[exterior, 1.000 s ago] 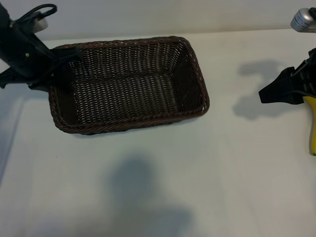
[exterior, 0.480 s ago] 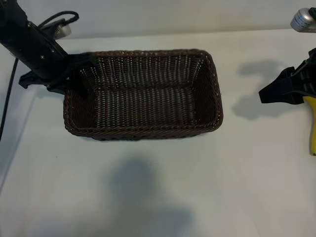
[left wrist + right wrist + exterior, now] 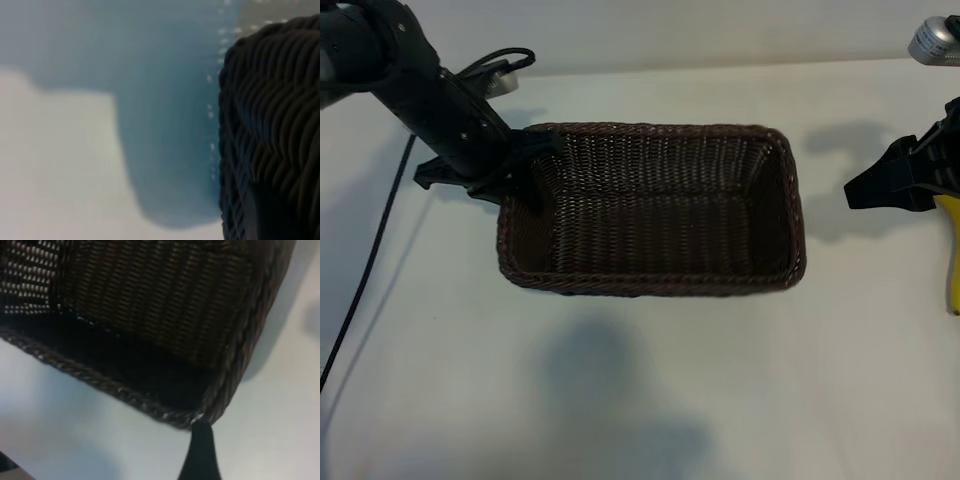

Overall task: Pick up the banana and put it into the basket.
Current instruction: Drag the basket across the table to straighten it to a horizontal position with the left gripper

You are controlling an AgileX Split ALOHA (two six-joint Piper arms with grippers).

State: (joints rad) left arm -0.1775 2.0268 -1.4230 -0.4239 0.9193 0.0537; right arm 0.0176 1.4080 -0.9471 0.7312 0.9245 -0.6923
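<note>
Gripped at its left rim by the left gripper point(image 3: 525, 165), the wicker basket point(image 3: 650, 285) is being positioned. The banana point(image 3: 953, 260) lies at the worktop's right edge, below the spread-fingered right gripper point(image 3: 865, 190); grasping it comes next.

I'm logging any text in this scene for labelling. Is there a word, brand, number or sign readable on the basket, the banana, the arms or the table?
None can be read in any view.
The basket: plain dark wicker, no tag or label.
The banana: plain yellow skin, no sticker on the part in view.
The left end effector and the right end effector: black, no markings showing.
The table: bare white.
</note>
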